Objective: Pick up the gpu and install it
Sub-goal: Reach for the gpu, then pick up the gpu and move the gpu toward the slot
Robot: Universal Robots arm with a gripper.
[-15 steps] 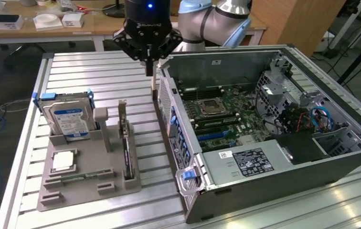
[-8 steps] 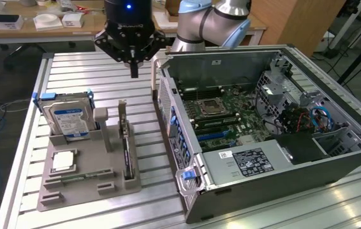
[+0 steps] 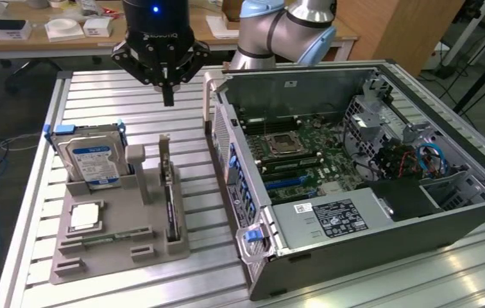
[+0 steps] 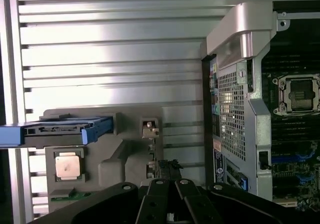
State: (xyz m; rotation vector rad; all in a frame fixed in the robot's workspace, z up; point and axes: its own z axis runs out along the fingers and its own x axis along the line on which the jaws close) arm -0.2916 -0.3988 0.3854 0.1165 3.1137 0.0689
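On the slotted aluminium table point(image 3: 97, 90): open PC case point(image 3: 328, 273) on the exterior view's right, motherboard exposed, gpu not installed yet. Grey parts holder point(image 3: 106, 256) sits beside the case, not touching it. Hard drive point(image 3: 93, 160) stands upright in the holder. gpu point(image 3: 169, 192) stands on edge in the holder's slot nearest the case, long axis running away from the camera. Gripper hangs above the card, fingers pressed together, holding nothing. Gripper body reads ROBOTIQ. Drive and case labels unreadable.
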